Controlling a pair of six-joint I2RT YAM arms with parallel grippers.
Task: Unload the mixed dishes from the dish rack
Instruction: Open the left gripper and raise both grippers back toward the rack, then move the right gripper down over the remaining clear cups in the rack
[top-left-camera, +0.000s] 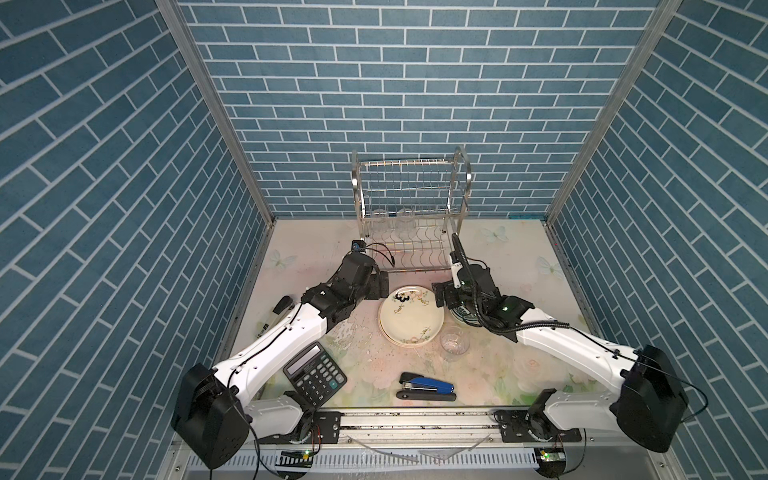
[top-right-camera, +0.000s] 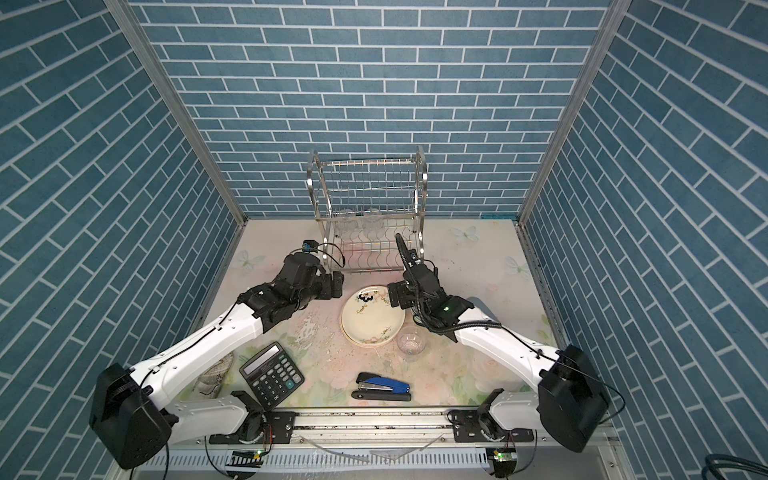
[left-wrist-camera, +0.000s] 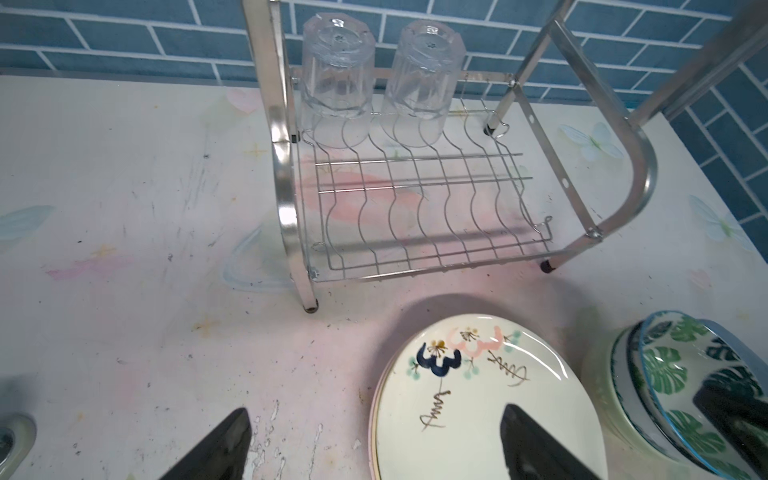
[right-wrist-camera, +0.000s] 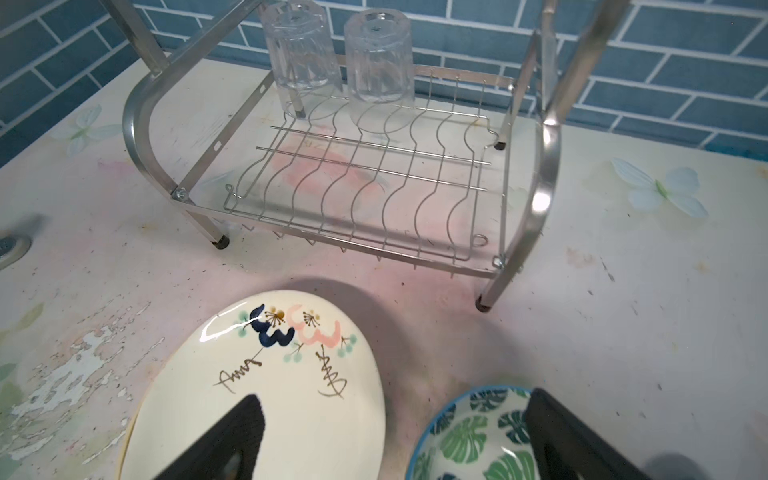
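Glass tumblers (left-wrist-camera: 336, 79), two, are seen inverted on the lower shelf of the dish rack (left-wrist-camera: 286, 208), at twelve o'clock from the stacked plates (top-left-camera: 409, 320). Left gripper (left-wrist-camera: 374, 411) and right gripper (right-wrist-camera: 395, 397) are spread empty. Slick walls may be squeezed loose and toppled.

Shiny steel rack (left-wrist-camera: 286, 216), glossy plate (left-wrist-camera: 457, 374), perhaps glass tumblers (left-wrist-camera: 336, 75)

Black calculator (top-left-camera: 314, 374), blue stapler (top-left-camera: 426, 387), possibly a marker (top-left-camera: 282, 305), floral tabletop (top-left-camera: 498, 365)

An upturned glass (right-wrist-camera: 301, 54) and a second glass (right-wrist-camera: 378, 58) stood at the back of the rack (right-wrist-camera: 547, 166); nearer, a floral plate (right-wrist-camera: 291, 374) lay beside a leaf-patterned bowl (right-wrist-camera: 465, 440).
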